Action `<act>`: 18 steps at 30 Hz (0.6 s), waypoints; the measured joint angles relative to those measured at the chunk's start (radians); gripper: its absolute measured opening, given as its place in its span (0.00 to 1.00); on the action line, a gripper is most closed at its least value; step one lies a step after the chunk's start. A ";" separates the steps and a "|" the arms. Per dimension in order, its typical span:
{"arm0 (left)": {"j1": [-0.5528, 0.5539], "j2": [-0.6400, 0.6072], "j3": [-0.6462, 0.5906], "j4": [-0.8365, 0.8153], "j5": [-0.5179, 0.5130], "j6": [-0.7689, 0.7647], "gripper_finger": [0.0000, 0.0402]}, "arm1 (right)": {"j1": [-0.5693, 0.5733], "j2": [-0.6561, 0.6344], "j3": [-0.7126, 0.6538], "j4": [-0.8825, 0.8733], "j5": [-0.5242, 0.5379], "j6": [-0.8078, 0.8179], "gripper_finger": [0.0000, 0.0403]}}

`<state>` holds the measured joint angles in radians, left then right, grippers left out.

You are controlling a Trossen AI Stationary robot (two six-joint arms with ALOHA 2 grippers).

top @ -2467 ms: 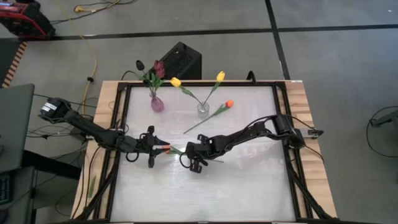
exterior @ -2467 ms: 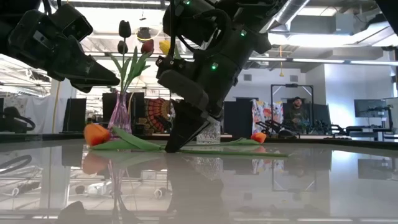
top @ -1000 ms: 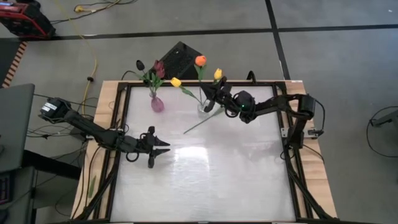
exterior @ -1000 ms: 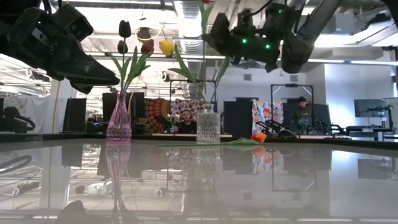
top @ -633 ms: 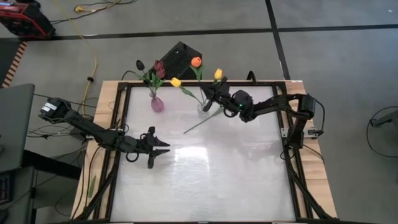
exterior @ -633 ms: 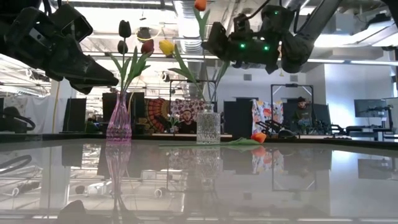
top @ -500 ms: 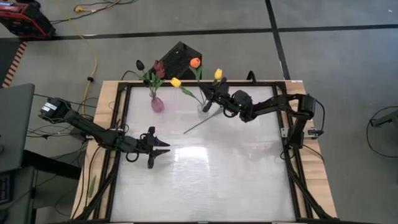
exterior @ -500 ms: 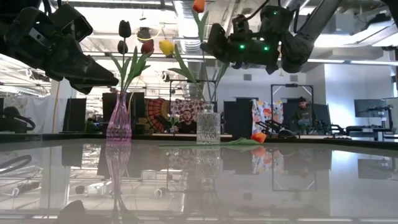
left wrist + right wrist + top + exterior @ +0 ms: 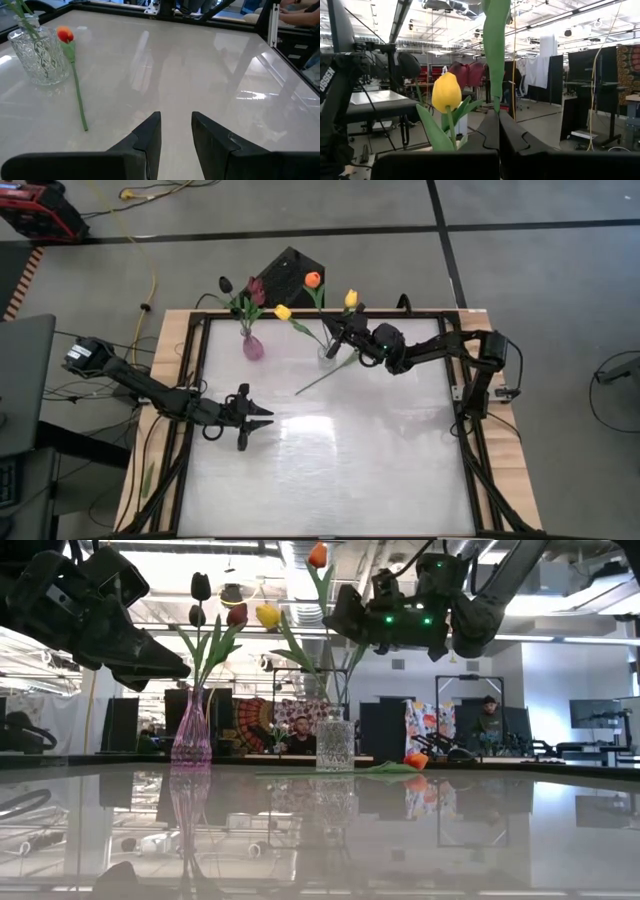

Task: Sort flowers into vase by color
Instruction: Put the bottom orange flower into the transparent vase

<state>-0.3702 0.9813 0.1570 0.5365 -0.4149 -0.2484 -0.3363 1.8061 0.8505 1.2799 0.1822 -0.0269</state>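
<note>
**Right gripper holds an orange tulip over the clear vase**

Taking the clear glass vase (image 9: 327, 357) at the far middle of the table (image 9: 330, 480) as the landmark, and starting at the near side: the left gripper (image 9: 262, 417) hangs above the white tabletop well in front of the vase and off toward the left edge. Its two fingers stand slightly apart with nothing between them, as the left wrist view shows.

Closer in, a loose orange tulip (image 9: 65, 35) lies flat on the table. Its head is right beside the vase's right side, and its stem (image 9: 315, 383) runs out toward the near left.

At the vase itself, the right gripper (image 9: 340, 332) is raised just above and to the right of the rim. Its fingers are clamped on the green stem of another orange tulip (image 9: 312, 279), which stands nearly upright. Its head is high above the vase and its stem points down toward the opening; whether the stem end is inside the vase cannot be told. Two yellow tulips already stand in the vase: one yellow tulip (image 9: 283, 311) leans left and the other yellow tulip (image 9: 352, 299) leans right.

To the left of the clear vase stands a purple vase (image 9: 252, 345), holding the dark tulips (image 9: 250, 288), maroon and black.

Beyond the table, people (image 9: 297, 735) sit in the room behind.
</note>
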 joint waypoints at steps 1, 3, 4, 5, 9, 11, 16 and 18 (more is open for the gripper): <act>0.000 0.000 0.000 0.000 0.000 0.000 0.24 | 0.000 0.000 0.000 0.000 0.000 0.000 0.04; 0.000 0.000 0.000 0.000 0.000 0.000 0.24 | 0.000 0.000 0.000 -0.001 0.000 0.003 0.04; 0.000 0.000 0.000 0.000 0.000 0.000 0.24 | 0.000 0.000 0.000 -0.001 0.000 0.007 0.04; 0.000 0.000 0.000 0.000 0.000 0.000 0.24 | -0.003 0.000 0.000 -0.001 0.000 0.011 0.04; 0.000 0.000 0.000 0.000 0.000 0.000 0.24 | -0.009 0.000 0.000 -0.002 -0.001 0.026 0.04; 0.000 0.000 0.000 0.000 0.000 -0.001 0.24 | -0.010 0.000 0.000 -0.003 -0.001 0.026 0.04; 0.000 0.000 0.000 0.000 0.000 0.000 0.24 | -0.013 0.000 0.000 0.006 -0.001 0.026 0.04; 0.000 0.000 0.000 0.000 0.000 0.000 0.24 | -0.013 0.000 0.000 0.007 -0.001 0.026 0.04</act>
<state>-0.3702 0.9815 0.1570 0.5369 -0.4149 -0.2489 -0.3497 1.8061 0.8505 1.2869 0.1810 -0.0008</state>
